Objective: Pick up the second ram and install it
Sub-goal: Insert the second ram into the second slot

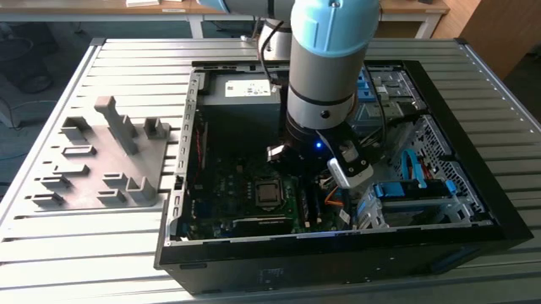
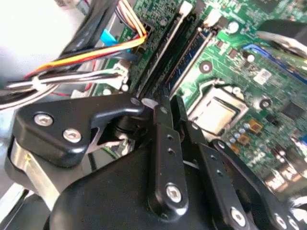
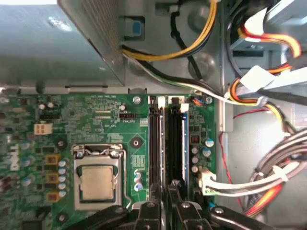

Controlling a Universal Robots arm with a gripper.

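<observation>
Down inside the open computer case point(image 1: 473, 190), the gripper point(image 3: 165, 203) hangs low over the motherboard point(image 3: 96, 120), and the second ram point(image 3: 156, 143) lies directly beyond its fingertips, running straight away from them along a memory slot. In the first wrist view the stick appears edge-on as a long, thin, dark strip with a pale upper edge, set between white latches at the far end. Just beside it, on the side away from the processor socket point(image 3: 98, 179), sits another slot point(image 3: 177, 143) with a blue edge. The gripper's black fingers point(image 2: 165, 143) stand close together at the near end of the stick; whether they press on it cannot be told from these views. In the exterior view the arm point(image 1: 325, 76) reaches down into the case, and a grey slotted holder point(image 1: 101, 158) rests on the table point(image 1: 76, 253) well apart from the tool, at the exterior view's left.
</observation>
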